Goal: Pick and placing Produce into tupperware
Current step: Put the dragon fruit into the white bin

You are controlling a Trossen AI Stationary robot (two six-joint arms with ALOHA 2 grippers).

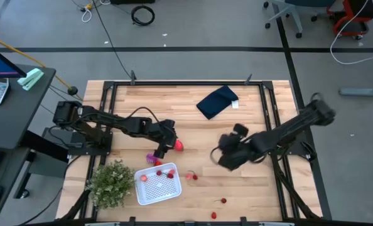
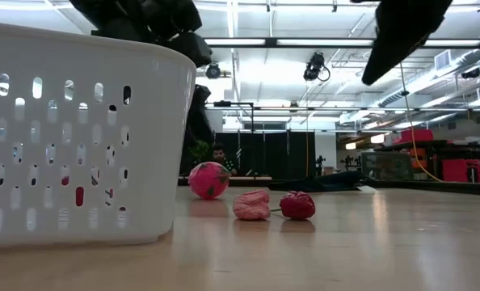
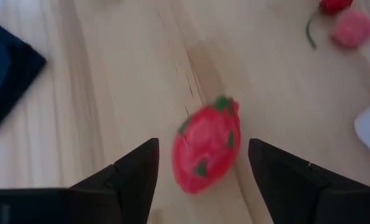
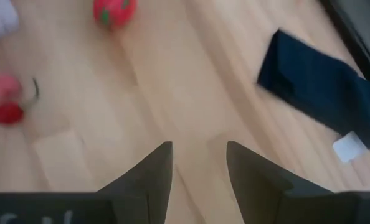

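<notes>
My left claw (image 3: 200, 165) hangs wide open over the strawberry (image 3: 207, 149), one finger on each side of it and neither touching. In the high view that berry (image 1: 179, 145) is just left of centre, above the tub (image 1: 157, 184), which sits low in the frame beside the green plant (image 1: 112, 181). A few red pieces already lie in the tub.

My right claw (image 4: 199, 163) is also open, narrower, with nothing between its fingers; it hovers over bare wood right of centre in the high view (image 1: 227, 157), well apart from any fruit.

What worries me first is the berry's shape. It lies tilted across my gap, rounded and tapering, so if I close on the slanted ends instead of the belly, I judge it could squirt out and roll across the table. Coming down off-centre could also nudge it with one finger before the other arrives.

The spiky magenta piece (image 1: 151, 157) sits just below my left claw, near the tub's upper edge; a low swing toward the tub could knock it, or catch the tub's rim.

The cherry (image 1: 194, 177) and pink piece (image 1: 188, 176) lie right of the tub, with two more small reds (image 1: 223, 201) toward the bottom edge. Those near the edge could be flicked off the table by a careless approach.
</notes>
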